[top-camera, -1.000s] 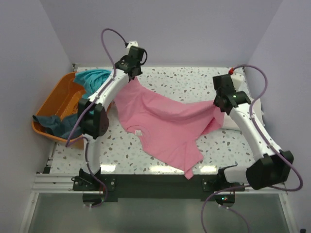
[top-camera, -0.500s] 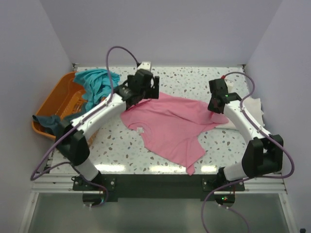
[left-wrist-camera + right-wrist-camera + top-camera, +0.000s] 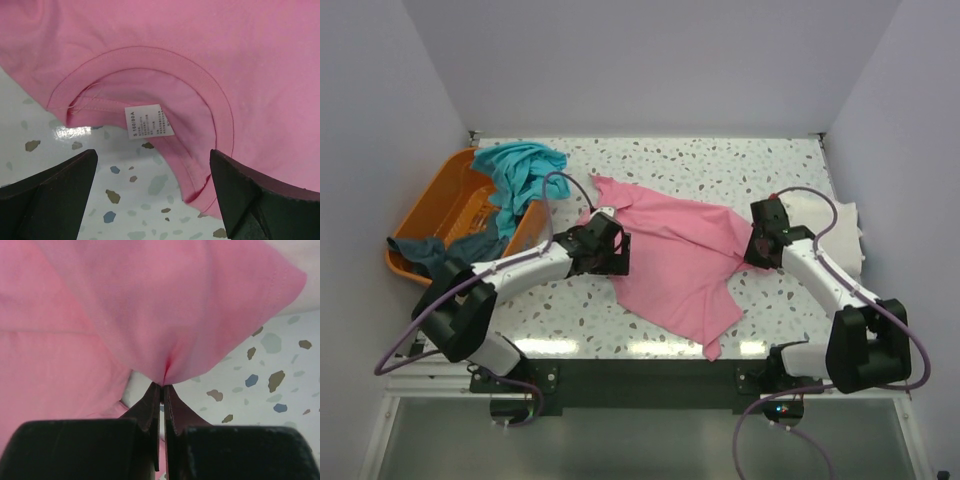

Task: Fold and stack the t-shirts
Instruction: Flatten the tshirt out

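The pink t-shirt (image 3: 670,250) lies spread across the middle of the table, collar toward the left. My left gripper (image 3: 605,250) hovers over that collar, open and holding nothing. In the left wrist view the collar's white size label (image 3: 149,121) lies just beyond my left gripper (image 3: 152,200), and speckled table shows between the fingers. My right gripper (image 3: 760,245) is shut on a pinched fold at the shirt's right edge. In the right wrist view the pink cloth (image 3: 150,305) bunches at the closed tips of the right gripper (image 3: 162,385).
An orange basket (image 3: 445,205) stands at the left edge, with a teal t-shirt (image 3: 520,168) draped over its far rim and a dark slate-blue one (image 3: 430,255) hanging over its near rim. A cream-white t-shirt (image 3: 830,222) lies at the right edge, behind my right arm.
My left gripper has opened and let go of the pink shirt, then moved down and nearer, to the collar. The lifted shirt's left part has dropped. My right gripper sank well down, still gripping.
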You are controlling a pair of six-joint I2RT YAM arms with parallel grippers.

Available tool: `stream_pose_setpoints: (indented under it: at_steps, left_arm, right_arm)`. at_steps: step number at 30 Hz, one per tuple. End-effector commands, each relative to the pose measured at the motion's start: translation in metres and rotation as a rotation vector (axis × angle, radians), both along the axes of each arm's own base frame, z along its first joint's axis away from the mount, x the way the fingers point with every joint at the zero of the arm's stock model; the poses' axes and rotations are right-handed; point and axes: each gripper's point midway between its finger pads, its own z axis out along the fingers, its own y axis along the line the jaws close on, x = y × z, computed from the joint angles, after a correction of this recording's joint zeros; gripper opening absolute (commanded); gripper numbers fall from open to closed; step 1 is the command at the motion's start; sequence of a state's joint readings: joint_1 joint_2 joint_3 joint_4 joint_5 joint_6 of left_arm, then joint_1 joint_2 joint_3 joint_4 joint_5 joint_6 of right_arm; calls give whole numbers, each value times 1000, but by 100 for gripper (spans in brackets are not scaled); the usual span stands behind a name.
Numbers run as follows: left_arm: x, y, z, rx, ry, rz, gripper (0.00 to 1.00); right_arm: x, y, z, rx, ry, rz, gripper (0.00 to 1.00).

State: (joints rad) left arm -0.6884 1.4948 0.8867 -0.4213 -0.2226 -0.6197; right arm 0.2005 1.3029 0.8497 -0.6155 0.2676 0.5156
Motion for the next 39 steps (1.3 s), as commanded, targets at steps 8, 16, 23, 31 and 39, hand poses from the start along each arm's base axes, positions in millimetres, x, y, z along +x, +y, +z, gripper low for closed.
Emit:
stream_pose_setpoints:
  at_steps: [8, 16, 23, 31, 39]
  left_arm:
    - [59, 11, -47, 54, 57, 123, 100]
    - [150, 37, -65, 139, 55, 188, 100]
    - [268, 16, -43, 116, -16, 154, 100]
    - [201, -22, 87, 41, -210, 32, 100]
    - [26, -7, 81, -98, -177, 22, 100]
  right_arm:
    - [-14, 25, -22, 151, 7, 52, 0]
    - [-28, 50, -29, 221, 5, 117, 0]
    - [-38, 83, -29, 229, 21, 216, 0]
    - [-33, 60, -3, 130, -50, 145, 0]
    - [-44, 51, 7, 118, -74, 128, 0]
